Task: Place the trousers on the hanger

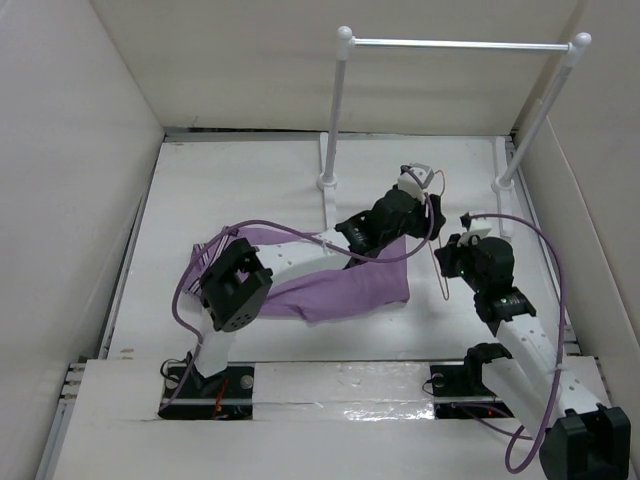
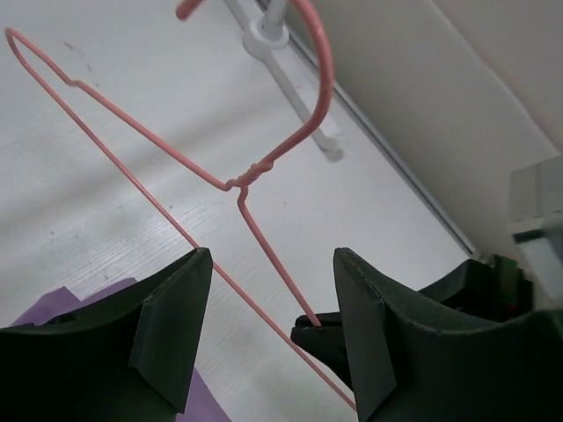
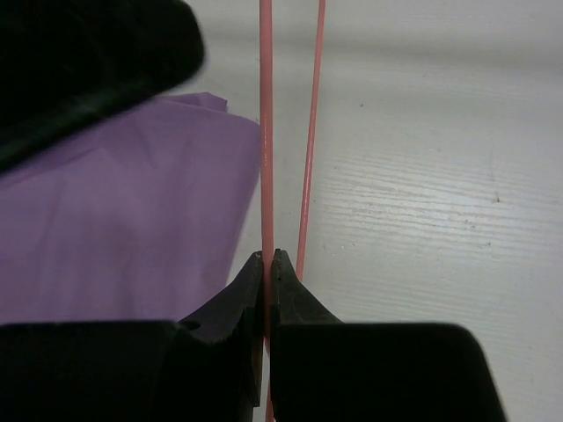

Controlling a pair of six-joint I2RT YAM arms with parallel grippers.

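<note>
Currently: hanger-presenting stage, cloth not yet on the wire.

- Right claw (image 3: pixel 266 261): pinched tight on one thin wire of the hanger (image 3: pixel 266 132). A second wire runs just beside it, free.
- Hanger sits toward the right edge of the desk (image 1: pixel 250 190), about midway between near and far edges. Its hook points off toward the far-right corner. It looks lifted and tilted, clear of the surface.
- Left claw (image 2: pixel 271 259): fingers about half open, a hanger wire between them but not gripped. The hanger's twisted neck shows just beyond the gap.
- Trousers (image 1: pixel 350 285): lie rumpled across the middle of the desk, from the left side in toward the centre, nearer the near edge. One end stops just beside the hanger, and the left forearm crosses above them. No cloth passes through the wire triangle.
- Rail stand (image 1: pixel 460 44): at the far edge, not in play.

Judgement: the step in hand is steadying the hanger while the free arm gets ready. Next, the left claw likely has to close on the hanger and take it over from the right claw. The right grip must let go of the wire once the left claw has the hanger.
</note>
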